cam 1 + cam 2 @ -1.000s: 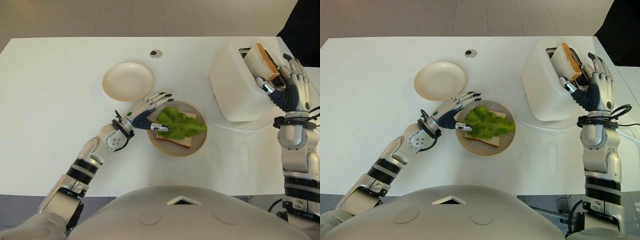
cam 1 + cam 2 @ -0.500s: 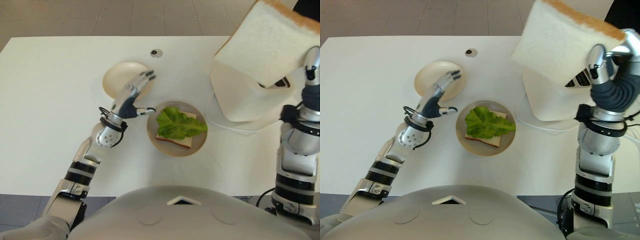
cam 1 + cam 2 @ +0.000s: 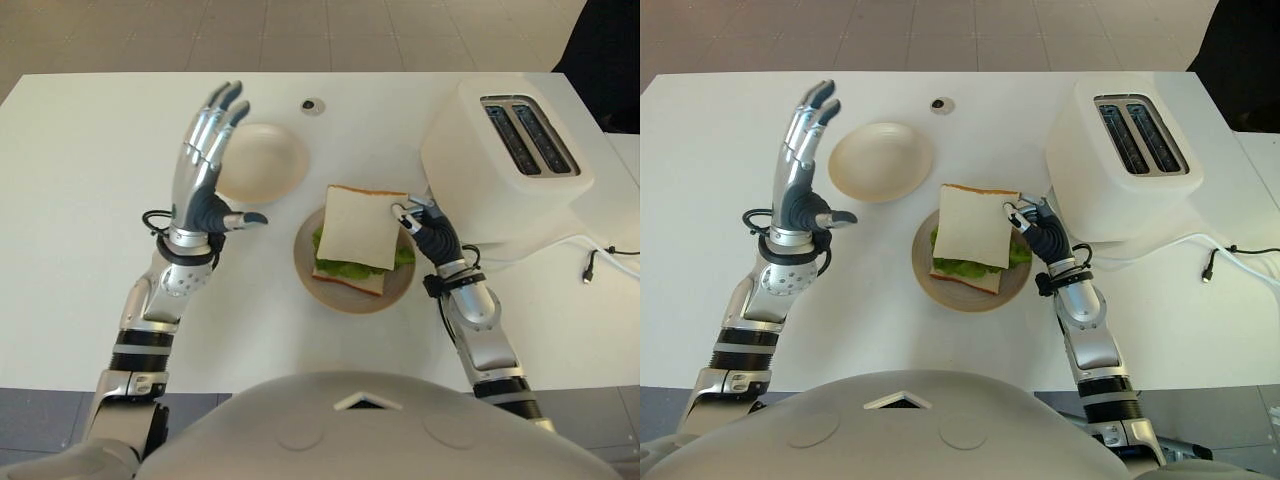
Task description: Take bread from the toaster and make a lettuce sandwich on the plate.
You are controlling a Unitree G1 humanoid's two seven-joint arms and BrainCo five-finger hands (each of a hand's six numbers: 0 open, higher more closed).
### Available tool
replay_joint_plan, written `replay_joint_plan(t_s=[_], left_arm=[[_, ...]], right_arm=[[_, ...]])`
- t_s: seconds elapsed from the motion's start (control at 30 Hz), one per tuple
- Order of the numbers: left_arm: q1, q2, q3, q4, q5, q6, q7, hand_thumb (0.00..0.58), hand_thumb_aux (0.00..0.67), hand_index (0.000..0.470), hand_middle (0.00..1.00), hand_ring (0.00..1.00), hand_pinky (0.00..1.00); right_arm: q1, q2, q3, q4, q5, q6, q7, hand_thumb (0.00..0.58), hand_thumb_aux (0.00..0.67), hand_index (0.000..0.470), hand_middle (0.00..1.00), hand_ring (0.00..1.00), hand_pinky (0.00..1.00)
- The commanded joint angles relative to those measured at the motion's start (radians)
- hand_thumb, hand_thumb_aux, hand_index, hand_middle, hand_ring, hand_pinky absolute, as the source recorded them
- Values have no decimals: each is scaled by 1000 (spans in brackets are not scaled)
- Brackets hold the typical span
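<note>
White table (image 3: 80,200), cream dish (image 3: 265,163) near its middle, small dark round fitting (image 3: 313,104) toward the far edge

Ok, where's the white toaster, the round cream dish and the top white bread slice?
White toaster (image 3: 480,180): left eye view, its side below the slots.
Round cream dish (image 3: 265,165): left eye view, its middle.
Top white bread slice (image 3: 360,228): left eye view, its flat middle.
</note>
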Motion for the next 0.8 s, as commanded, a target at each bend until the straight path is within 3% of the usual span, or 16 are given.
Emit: replay_joint_plan(t_s=[0.03,0.07,0.17,0.2,0.27,0.33,0.37,0.47,0.5,0.53,0.57,0.6,0.7,0.77,0.8], left_arm=[[-16,66,-97,-22,107,-82,-90,152,95,66,0,0,0],[-26,79,-134,-11,129,-97,-126,241,158,111,0,0,0],[-36,111,-250,28,183,-114,-247,265,176,123,0,0,0],[-37,119,-299,52,197,-110,-306,387,284,199,0,0,0],[-44,129,-373,100,211,-102,-397,503,426,299,0,0,0],[-60,138,-428,184,226,-80,-473,531,476,334,0,0,0],[-61,144,-449,221,216,-68,-514,566,568,398,0,0,0],[-54,167,-476,272,180,-41,-570,578,636,446,0,0,0],[-43,179,-477,260,141,-37,-591,578,636,446,0,0,0],[-31,191,-476,245,95,-35,-615,575,610,428,0,0,0],[-24,200,-476,237,61,-35,-632,571,586,411,0,0,0],[-24,206,-475,243,50,-32,-636,559,541,380,0,0,0],[-46,198,-468,266,52,-30,-610,550,518,363,0,0,0],[-80,169,-453,276,69,-30,-554,520,455,319,0,0,0],[-98,151,-440,276,76,-36,-514,478,389,273,0,0,0]], right_arm=[[47,-10,7,-5,-64,38,1,580,670,470,1000,1000,1000],[57,-13,3,-17,-83,44,-5,580,670,470,1000,1000,1000],[70,-29,-8,-28,-142,52,-21,580,670,470,1000,1000,1000],[69,-38,-6,-24,-175,52,-29,580,670,470,1000,1000,1000],[65,-52,-3,-15,-232,48,-48,580,670,470,1000,1000,1000],[58,-61,-2,2,-270,42,-66,580,670,470,1000,1000,1000],[52,-63,-3,8,-281,41,-72,580,670,470,1000,1000,1000],[37,-66,-2,10,-311,34,-80,580,670,470,1000,1000,1000],[28,-69,-15,9,-327,21,-103,557,536,376,639,639,639],[18,-77,-45,-3,-349,12,-141,241,158,111,0,0,0],[5,-86,-83,-17,-374,-6,-190,0,0,0,0,0,0],[-4,-95,-133,-27,-416,-29,-270,0,0,0,0,0,0],[15,-100,-198,-56,-452,-133,-381,0,0,0,0,0,0],[36,-104,-198,-67,-415,-199,-372,0,0,0,0,0,0],[42,-112,-192,-65,-384,-225,-347,0,0,0,0,0,0]])
